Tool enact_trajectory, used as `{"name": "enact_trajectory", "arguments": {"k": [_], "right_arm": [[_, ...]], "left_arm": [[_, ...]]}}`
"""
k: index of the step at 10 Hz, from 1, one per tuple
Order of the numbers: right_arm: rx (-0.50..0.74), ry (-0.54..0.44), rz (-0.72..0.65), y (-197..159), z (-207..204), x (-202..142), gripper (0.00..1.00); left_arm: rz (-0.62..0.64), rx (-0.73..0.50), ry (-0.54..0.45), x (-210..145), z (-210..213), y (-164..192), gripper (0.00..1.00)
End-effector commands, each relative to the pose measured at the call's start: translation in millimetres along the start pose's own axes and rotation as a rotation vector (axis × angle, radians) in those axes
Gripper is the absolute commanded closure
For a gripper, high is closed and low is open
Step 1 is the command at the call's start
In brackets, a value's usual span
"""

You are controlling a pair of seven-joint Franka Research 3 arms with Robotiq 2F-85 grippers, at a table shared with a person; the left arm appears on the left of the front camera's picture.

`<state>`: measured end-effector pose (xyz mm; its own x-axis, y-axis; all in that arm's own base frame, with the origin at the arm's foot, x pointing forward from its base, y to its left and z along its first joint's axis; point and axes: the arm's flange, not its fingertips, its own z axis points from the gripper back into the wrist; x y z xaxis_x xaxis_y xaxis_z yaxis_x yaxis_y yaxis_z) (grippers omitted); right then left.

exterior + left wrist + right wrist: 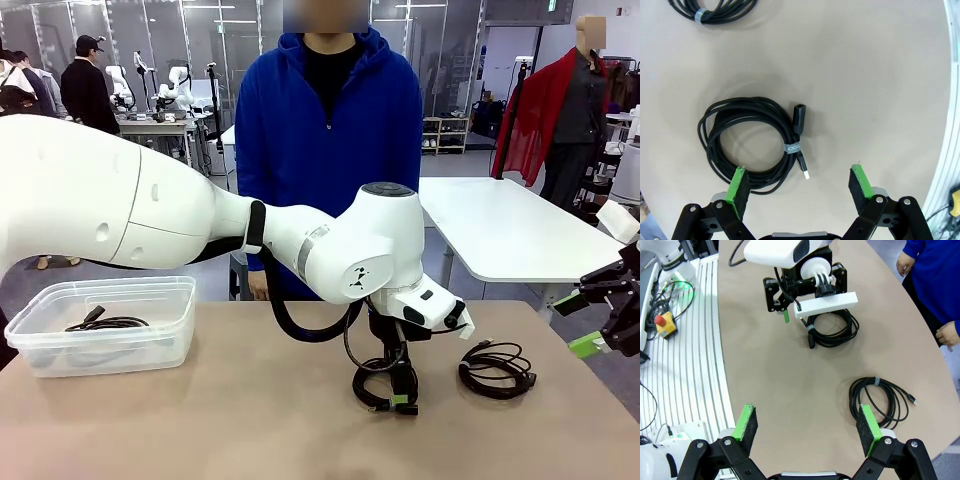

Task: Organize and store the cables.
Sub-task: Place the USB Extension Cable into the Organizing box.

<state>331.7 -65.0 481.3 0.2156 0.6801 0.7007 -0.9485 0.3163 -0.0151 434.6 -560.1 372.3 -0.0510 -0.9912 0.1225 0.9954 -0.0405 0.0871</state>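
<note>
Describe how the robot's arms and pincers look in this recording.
The left arm is glossy white with rounded joints and a thick black wiring loop hanging under its wrist. Left pincer and right pincer are black linkage frames with bright green pads.

Bright, even overhead light, soft shadows, wrist views curved at edges.

The front view looks from the robot's side across the tabletop [200,430] at the person [330,130] on the far side. The left wrist view faces straight down, close above one coiled cable [791,148]. The right wrist view looks down from higher and farther off, sharing that coiled cable and a second coil [875,381] with the front view.
</note>
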Motion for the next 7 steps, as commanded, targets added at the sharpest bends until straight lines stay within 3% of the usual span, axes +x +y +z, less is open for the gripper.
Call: {"name": "enact_trajectory", "arguments": {"k": [1, 7], "right_arm": [[0.004, -0.013, -0.004, 0.8, -0.7, -0.1, 0.0], [0.004, -0.013, -0.004, 0.8, -0.7, -0.1, 0.0]], "left_arm": [[-0.015, -0.062, -0.025, 4.4, -10.2, 6.7, 0.0], [0.013, -0.114, 0.003, 5.5, -47.7, 17.3, 0.0]]}}
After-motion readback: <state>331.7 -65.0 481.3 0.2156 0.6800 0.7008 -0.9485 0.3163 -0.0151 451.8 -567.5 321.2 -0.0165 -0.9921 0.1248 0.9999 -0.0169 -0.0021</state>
